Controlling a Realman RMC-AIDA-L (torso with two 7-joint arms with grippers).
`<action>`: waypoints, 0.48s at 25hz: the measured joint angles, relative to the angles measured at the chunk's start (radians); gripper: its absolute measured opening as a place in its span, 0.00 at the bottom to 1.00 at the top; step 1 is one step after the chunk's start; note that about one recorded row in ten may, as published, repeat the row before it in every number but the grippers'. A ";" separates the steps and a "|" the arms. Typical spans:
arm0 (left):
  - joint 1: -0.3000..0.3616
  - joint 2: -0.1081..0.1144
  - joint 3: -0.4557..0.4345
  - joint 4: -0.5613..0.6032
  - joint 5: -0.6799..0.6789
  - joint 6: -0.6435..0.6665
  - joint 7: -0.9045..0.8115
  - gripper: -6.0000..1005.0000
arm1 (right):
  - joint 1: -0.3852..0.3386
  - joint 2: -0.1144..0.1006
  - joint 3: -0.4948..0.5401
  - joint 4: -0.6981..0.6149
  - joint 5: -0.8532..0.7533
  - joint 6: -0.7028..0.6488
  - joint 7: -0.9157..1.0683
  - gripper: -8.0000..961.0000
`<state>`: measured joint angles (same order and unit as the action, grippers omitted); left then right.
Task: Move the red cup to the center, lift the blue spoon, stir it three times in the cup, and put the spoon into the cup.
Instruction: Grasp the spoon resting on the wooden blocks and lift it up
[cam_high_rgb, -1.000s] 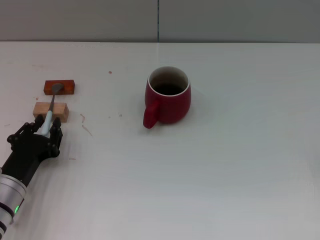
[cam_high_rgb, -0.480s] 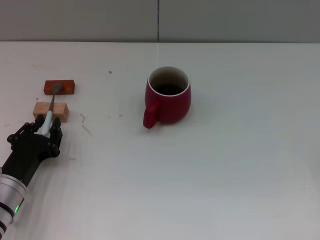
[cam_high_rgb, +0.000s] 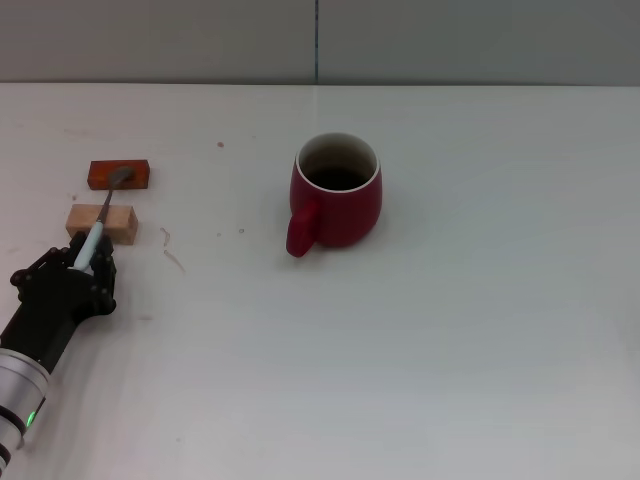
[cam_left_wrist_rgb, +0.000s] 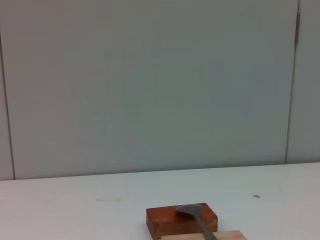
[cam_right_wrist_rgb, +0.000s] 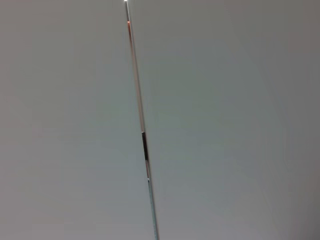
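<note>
The red cup (cam_high_rgb: 338, 192) stands upright near the middle of the table, handle toward the front left, dark liquid inside. The blue spoon (cam_high_rgb: 97, 236) lies slanted over two blocks at the left. Its grey bowl (cam_high_rgb: 119, 177) is on the red-orange block (cam_high_rgb: 119, 175) and its pale blue handle crosses the tan wooden block (cam_high_rgb: 101, 222). My left gripper (cam_high_rgb: 80, 268) is closing on the near end of the handle. The left wrist view shows the spoon bowl (cam_left_wrist_rgb: 190, 210) on the red-orange block (cam_left_wrist_rgb: 167, 222). The right gripper is out of view.
The white table (cam_high_rgb: 450, 330) stretches right and forward of the cup. A grey wall (cam_high_rgb: 320, 40) runs along the far edge. The right wrist view shows only wall.
My left gripper has closed further on the spoon handle. The spoon bowl has shifted a little. The cup has not moved.
</note>
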<state>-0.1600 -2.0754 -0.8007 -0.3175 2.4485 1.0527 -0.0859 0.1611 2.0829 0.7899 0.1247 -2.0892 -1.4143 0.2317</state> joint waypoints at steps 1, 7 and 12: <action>-0.001 0.000 0.000 0.000 -0.003 -0.004 0.000 0.29 | 0.000 0.000 0.000 0.000 0.000 0.000 0.000 0.87; 0.002 0.001 0.001 -0.004 -0.006 0.005 0.000 0.23 | -0.003 -0.001 0.000 0.000 0.000 0.000 -0.001 0.87; 0.007 0.002 0.007 -0.005 -0.004 0.036 0.000 0.17 | -0.003 -0.001 0.000 0.000 0.000 0.000 -0.001 0.87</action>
<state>-0.1532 -2.0734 -0.7934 -0.3221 2.4444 1.0883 -0.0859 0.1580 2.0816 0.7899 0.1242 -2.0892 -1.4143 0.2305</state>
